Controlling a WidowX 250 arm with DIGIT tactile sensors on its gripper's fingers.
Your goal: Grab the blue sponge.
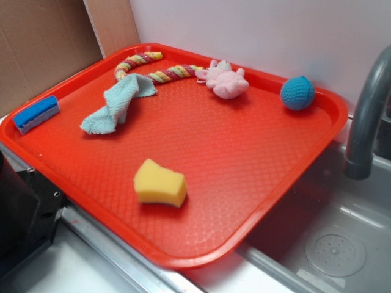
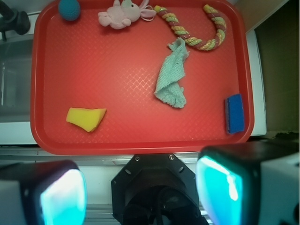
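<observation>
Looking down through the wrist cam, I've got the pincer point(image 2: 140, 192) spread wide with nothing between its two fingers point(image 2: 220, 187), both sitting at the bottom of the frame off the near edge of the red tray point(image 2: 117, 140). The blue sponge point(image 2: 234, 113) is parked right up against the tray's rim at one corner, lying flat, with its pale whitish layer showing along one long side in the exterior view point(image 1: 36, 113). It's well apart from everything else. Nearest thing to it is a crumpled light-green cloth point(image 2: 172, 77), and one end of that cloth touches a twisted multicolour rope toy point(image 2: 197, 28) that curls along the far rim. A pink plush toy point(image 2: 121, 15) sits at the other end of the rope, and a round blue crocheted ball point(image 2: 69, 8) is off in the far corner beside it. A yellow sponge point(image 2: 86, 118) lies alone on the open part of the tray, closer to my side. The tray rests partly over a metal sink point(image 1: 342, 244), with a grey faucet point(image 1: 366, 116) curving over it.
</observation>
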